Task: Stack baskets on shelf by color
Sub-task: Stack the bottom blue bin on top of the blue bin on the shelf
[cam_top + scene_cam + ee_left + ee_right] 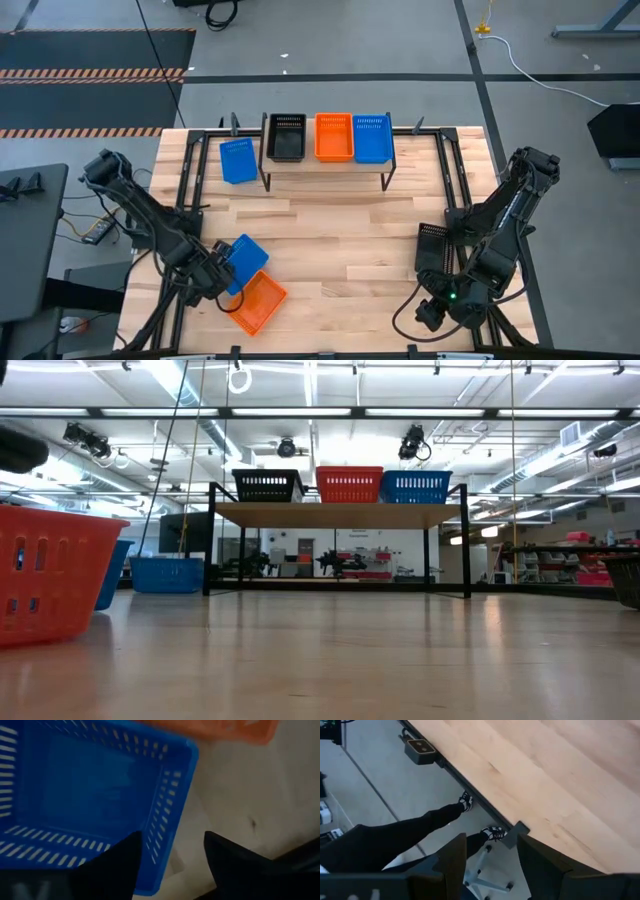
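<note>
Now the left end effector (170, 862) gapes wide, straddling a blue basket's (85, 795) wall, an orange basket (256, 303) beside it.

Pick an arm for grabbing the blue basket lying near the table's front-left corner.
Left. Its open pincer straddles that blue basket's wall, while the right pincer hovers just inside the table's front-right edge.

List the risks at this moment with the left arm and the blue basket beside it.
1. The left gripper is open, its fingers straddling the wall of the blue basket; closing off-centre might tip it.
2. That basket touches or overlaps the orange basket, so lifting it may drag the orange one along.
</note>
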`<state>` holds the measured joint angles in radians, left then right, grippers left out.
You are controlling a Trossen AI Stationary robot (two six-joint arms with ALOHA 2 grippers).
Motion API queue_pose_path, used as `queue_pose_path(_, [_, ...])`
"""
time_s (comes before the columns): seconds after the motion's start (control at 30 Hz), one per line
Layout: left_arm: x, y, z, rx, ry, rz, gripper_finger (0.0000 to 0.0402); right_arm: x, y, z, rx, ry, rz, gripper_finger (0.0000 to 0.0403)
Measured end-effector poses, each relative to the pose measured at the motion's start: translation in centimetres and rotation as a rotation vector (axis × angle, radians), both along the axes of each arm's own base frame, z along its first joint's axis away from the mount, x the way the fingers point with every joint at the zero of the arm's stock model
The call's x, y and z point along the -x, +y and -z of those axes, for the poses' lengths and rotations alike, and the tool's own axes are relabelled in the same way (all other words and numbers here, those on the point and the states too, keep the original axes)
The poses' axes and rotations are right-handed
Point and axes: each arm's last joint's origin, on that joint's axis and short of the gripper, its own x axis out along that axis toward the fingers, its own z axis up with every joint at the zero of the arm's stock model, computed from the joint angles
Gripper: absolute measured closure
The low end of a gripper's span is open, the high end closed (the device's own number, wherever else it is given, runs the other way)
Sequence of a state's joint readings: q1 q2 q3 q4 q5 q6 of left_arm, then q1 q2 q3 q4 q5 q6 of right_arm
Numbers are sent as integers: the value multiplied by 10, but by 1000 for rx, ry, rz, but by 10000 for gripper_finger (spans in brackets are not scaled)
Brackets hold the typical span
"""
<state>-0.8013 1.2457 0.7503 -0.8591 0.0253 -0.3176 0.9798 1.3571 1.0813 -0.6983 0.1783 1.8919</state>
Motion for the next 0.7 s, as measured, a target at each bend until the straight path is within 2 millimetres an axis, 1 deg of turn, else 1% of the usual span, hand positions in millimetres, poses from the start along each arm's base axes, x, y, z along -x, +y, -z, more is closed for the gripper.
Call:
queue_pose_path(0.17, [1,1,20,-16,10,22,199,-1,1,-1,-13,-7,3,222])
queue_pose_path(0.37, [-3,-3,35,11,-21,43,245,-1,1,-1,-32,8,37,221])
queue_pose_path(0.5, [-5,-3,38,-6,-14,39,298,-1,1,-1,-36,11,45,221])
queue_pose_path(0.6, [-7,-1,38,0,-11,25,349,-1,1,-1,-35,12,45,221])
queue_pose_path(0.67, [-9,-1,34,4,-6,19,382,-1,0,-1,-31,14,45,222])
queue_pose_path(0.7, [-10,-1,32,4,-7,18,390,0,0,0,-29,15,46,221])
